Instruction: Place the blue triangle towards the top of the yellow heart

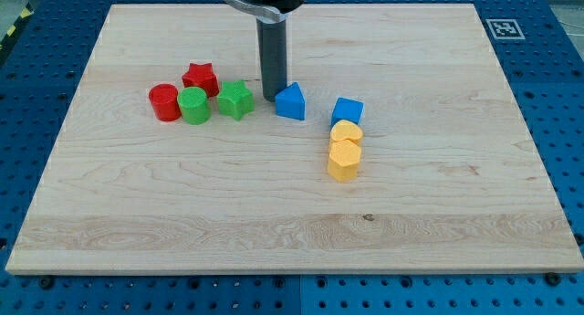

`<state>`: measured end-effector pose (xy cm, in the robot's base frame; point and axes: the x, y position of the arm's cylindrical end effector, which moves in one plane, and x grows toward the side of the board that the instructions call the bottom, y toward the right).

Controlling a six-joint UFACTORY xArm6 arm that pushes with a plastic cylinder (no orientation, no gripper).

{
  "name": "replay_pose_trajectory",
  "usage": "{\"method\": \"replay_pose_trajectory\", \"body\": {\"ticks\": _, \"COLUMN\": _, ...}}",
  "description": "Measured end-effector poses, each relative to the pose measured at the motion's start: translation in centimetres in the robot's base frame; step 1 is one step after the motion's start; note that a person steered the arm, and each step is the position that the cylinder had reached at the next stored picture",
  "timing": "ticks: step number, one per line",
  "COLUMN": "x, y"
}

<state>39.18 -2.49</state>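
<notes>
The blue triangle [290,101] lies near the middle of the wooden board [292,205]. My tip [271,98] stands right at its left side, touching or nearly touching it. The yellow heart [346,131] lies to the lower right of the triangle, with a second yellow block, a hexagon-like shape [343,161], pressed against its bottom side. A blue cube [347,110] sits just above the yellow heart, to the right of the triangle with a small gap between them.
To the view's left of my tip lies a cluster: a green star [234,100], a green cylinder [193,106], a red star [200,78] and a red cylinder [165,102]. A marker tag [502,28] is at the board's top right corner.
</notes>
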Motion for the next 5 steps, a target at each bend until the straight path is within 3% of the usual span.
{"method": "replay_pose_trajectory", "body": {"ticks": 5, "x": 3.6, "y": 2.7}}
